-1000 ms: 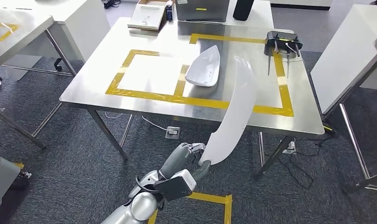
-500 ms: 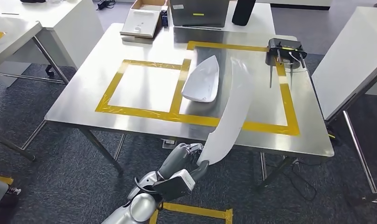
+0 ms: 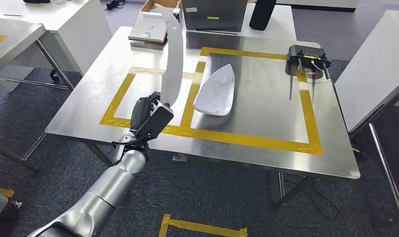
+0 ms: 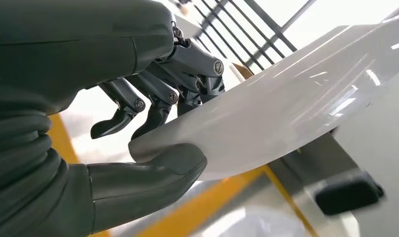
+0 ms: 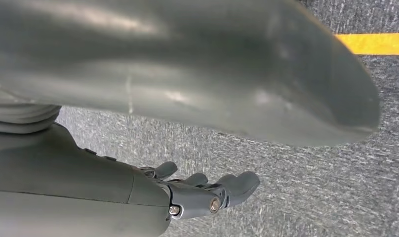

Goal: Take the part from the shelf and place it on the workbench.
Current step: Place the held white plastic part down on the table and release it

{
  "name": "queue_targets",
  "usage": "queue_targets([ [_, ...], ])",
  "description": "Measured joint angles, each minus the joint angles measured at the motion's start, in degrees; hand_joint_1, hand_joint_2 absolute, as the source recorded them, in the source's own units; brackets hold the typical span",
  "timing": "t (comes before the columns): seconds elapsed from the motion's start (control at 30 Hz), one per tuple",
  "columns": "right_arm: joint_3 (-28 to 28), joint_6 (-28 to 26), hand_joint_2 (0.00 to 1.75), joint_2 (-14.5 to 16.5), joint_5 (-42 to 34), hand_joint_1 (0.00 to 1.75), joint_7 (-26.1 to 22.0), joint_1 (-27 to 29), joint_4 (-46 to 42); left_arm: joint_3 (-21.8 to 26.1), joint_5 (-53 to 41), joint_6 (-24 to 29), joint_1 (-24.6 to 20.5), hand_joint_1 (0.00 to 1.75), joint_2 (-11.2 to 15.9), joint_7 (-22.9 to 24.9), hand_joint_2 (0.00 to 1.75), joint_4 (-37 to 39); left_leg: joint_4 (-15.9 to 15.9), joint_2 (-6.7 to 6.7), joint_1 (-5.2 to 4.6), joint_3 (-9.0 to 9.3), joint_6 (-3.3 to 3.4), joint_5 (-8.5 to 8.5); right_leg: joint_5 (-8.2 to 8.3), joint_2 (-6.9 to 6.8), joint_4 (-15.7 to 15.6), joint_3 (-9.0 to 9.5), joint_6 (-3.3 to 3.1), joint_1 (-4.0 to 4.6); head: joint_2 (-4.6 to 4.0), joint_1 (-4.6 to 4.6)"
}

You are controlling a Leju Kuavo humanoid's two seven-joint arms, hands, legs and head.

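Steel workbench (image 3: pixel 266 143) has yellow tape rectangles (image 3: pixel 138 122) marked on it. A white shell-shaped part (image 3: pixel 215 91) sits near the middle, a black router-looking box (image 3: pixel 306 53) at 2 o'clock, and a cardboard tray (image 3: pixel 148 27), laptop (image 3: pixel 215 12) and dark cylinder (image 3: pixel 263 12) around 12.

part (image 3: pixel 174 54): glossy white plastic | workbench (image 3: pixel 266 94): brushed metal | floor (image 3: pixel 237 197): rough carpet

Grey carpet floor (image 3: pixel 227 192), yellow floor tape (image 3: pixel 202 228), white side tables (image 3: pixel 380 54)
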Motion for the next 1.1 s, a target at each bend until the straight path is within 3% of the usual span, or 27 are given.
queue_targets([
  [0.1, 0.56, 0.15, 0.00, 0.37, 0.24, 0.00, 0.48, -0.30, 0.00, 4.41, -3.82, 0.90, -9.25, 1.75, 2.95, 6.62, 1.75, 10.22, -0.23, 0.15, -0.04, 0.39, 1.16, 0.07, 0.70, 0.35, -0.11, 0.08, -0.10, 0.07, 0.00, -0.20],
  [0.13, 0.73, 0.20, 0.00, 0.39, 0.25, 0.00, 0.55, -0.37, 0.00, 5.20, -5.27, 0.55, -11.89, 1.75, 4.03, 9.16, 1.75, 13.09, -0.39, 0.17, -0.03, 0.51, 1.16, 0.15, 0.68, 0.40, -0.11, 0.06, -0.23, 0.12, 0.00, -0.21],
  [0.23, 1.18, 0.52, 0.00, 0.50, 0.35, 0.00, 0.69, -0.56, 0.00, 6.35, -9.13, -1.70, -17.97, 1.75, 7.17, 15.21, 1.75, 19.82, -0.91, 0.21, -0.02, 0.79, 0.70, 0.26, 0.59, 0.52, -0.11, 0.06, -0.63, 0.17, 0.00, -0.22],
  [0.33, 1.58, 0.80, 0.00, 0.56, 0.64, 0.00, 1.16, -0.62, 0.00, 6.51, -12.51, -5.47, -21.36, 1.75, 9.73, 18.26, 1.75, 24.26, -1.28, 0.23, 0.04, 1.00, -0.56, 0.30, 0.48, 0.52, -0.10, 0.08, -0.84, 0.17, 0.00, -0.22],
  [0.4, 1.88, 1.02, 0.00, 0.56, 0.91, 0.00, 1.43, -0.66, 0.00, 6.48, -14.55, -8.35, -22.27, 1.75, 11.12, 18.92, 1.75, 26.28, -1.37, 0.23, 0.08, 1.04, -1.12, 0.31, 0.44, 0.51, -0.08, 0.09, -0.90, 0.17, 0.00, -0.21],
  [0.53, 2.29, 1.33, 0.00, 0.47, 1.26, 0.00, 1.71, -0.74, 0.00, 5.87, -17.79, -12.61, -22.46, 1.75, 12.89, 18.88, 1.75, 28.87, -1.35, 0.22, 0.08, 1.03, -1.44, 0.32, 0.45, 0.51, -0.07, 0.15, -0.93, 0.16, 0.00, -0.21],
  [0.93, 2.69, 1.61, 0.00, -0.25, 1.21, 0.00, 1.24, -0.85, -0.02, 3.97, -20.62, -17.32, -21.24, 1.75, 13.66, 17.43, 1.75, 32.42, -1.14, 0.17, 0.05, 1.02, -1.36, 0.26, 0.61, 0.50, -0.40, 0.44, -0.70, -0.06, 0.00, -0.21],
  [1.07, 2.69, 1.61, 0.00, -0.71, 1.00, 0.00, 1.25, -0.43, -0.02, 3.89, -20.62, -17.35, -20.15, 0.00, 13.24, 17.15, 1.75, 32.93, -1.12, 0.17, 0.05, 1.03, -1.28, 0.21, 0.63, 0.50, -0.50, 0.52, -0.67, -0.06, 0.00, -0.20],
  [1.1, 2.69, 1.57, 0.00, -0.83, 0.95, 0.00, 1.26, -0.23, -0.02, 3.88, -20.62, -17.24, -19.90, 0.00, 13.16, 17.15, 1.75, 33.05, -1.12, 0.17, 0.05, 1.03, -1.25, 0.20, 0.63, 0.50, -0.51, 0.54, -0.67, -0.06, 0.00, -0.21],
])
